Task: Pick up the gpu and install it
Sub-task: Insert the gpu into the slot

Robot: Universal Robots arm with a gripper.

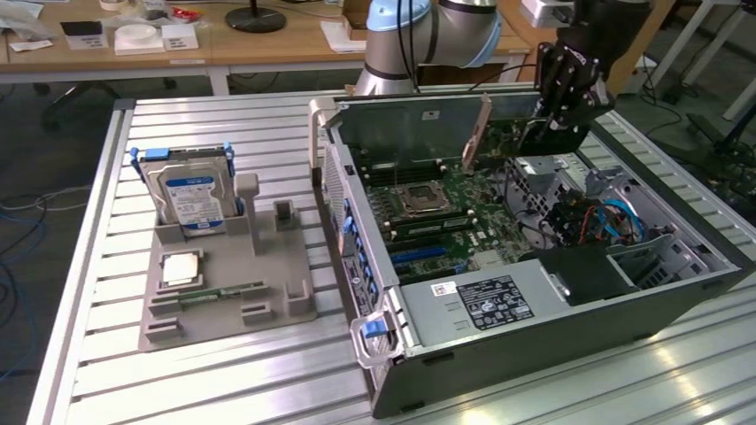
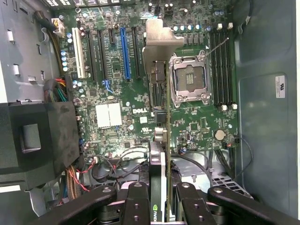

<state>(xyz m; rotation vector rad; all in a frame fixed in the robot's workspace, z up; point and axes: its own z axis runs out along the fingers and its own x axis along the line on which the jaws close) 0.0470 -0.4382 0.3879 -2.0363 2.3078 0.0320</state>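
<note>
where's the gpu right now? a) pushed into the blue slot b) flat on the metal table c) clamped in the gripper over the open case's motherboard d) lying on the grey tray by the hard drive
c: the gripper is closed on the gpu, holding it edge-on above the motherboard, while the blue slot beside it is bare.

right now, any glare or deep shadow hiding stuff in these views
exterior view: glare streaks on the ribbed silver metal table; wrist view: green motherboard evenly lit, black plastic shroud is readable, thin black card with silver bracket held by the tool is readable
</note>
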